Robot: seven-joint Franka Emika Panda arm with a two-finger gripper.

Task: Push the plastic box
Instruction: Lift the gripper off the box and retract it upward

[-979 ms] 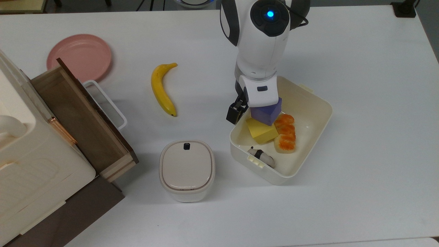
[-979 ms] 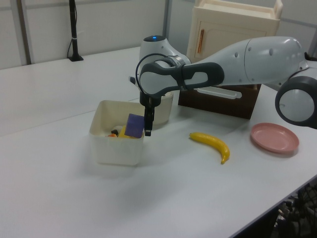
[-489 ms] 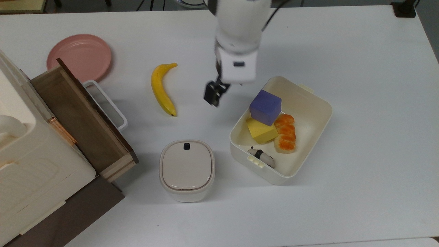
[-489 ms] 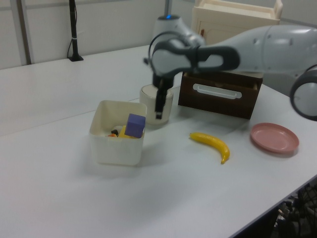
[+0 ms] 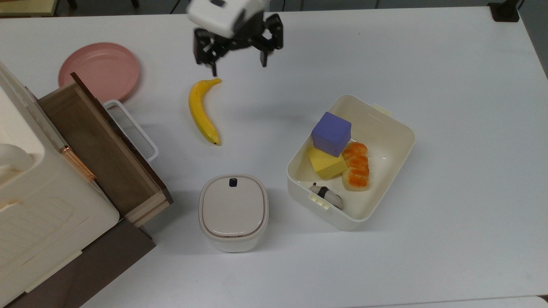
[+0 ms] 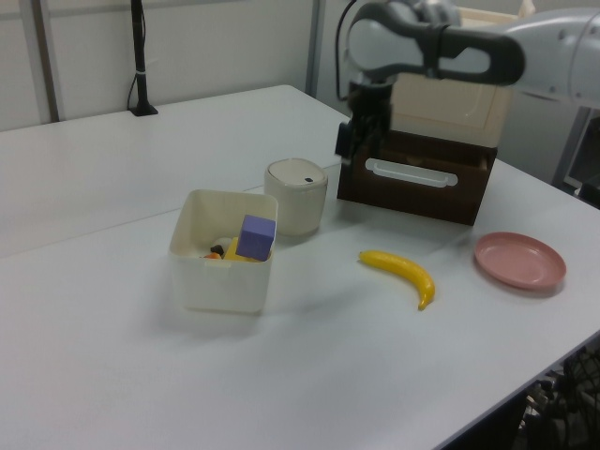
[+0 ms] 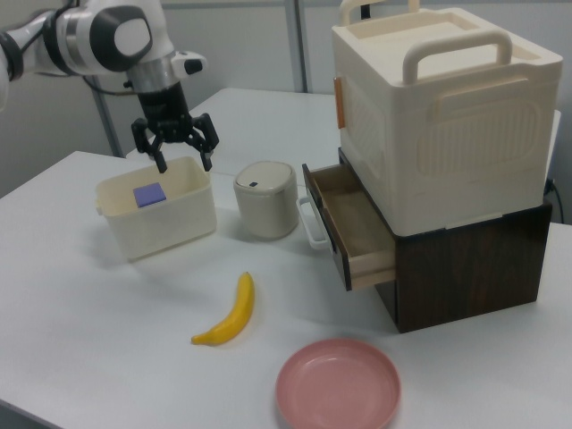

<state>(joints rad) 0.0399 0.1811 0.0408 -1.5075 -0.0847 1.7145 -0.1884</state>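
one arm: a single pincer (image 5: 236, 51) hangs raised above the desk (image 5: 449, 77), fingers spread wide and holding nothing; in the top view it sits near the upper edge, just above the banana's tip.
cabinet (image 5: 38, 188): at the top view's left, its brown drawer (image 5: 102, 145) pulled out toward the desk's middle, probably left open for some other job.
pink plate (image 5: 99, 70): bare, beside the drawer's far corner.
banana (image 5: 202, 110): lies flat between the plate and the plastic box, touching neither.
lidded container (image 5: 233, 211): small rounded tub with a black button, just beside the plastic box's near-left corner but apart from it.
plastic box (image 5: 391, 132): right of centre in the top view, flat on the desk, turned at a slant, well apart from the pincer; nothing touches its walls.
contents: a purple cube (image 5: 332, 133) rests on a yellow block (image 5: 326, 164), with orange pieces (image 5: 356, 167) alongside and a small black-and-white item (image 5: 326, 193) by the latch; all loose, so a hard shove would likely topple the cube.
judgement: the pincer stands clear of the box, so no pushing contact exists now.
top view: shows the box's whole contents and slant.
left view: shows the box (image 6: 223, 281) closest, its wall hiding part of the contents.
right view: shows the spread fingers (image 7: 205, 134) well above the box rim (image 7: 152, 179) and the cabinet's full height.
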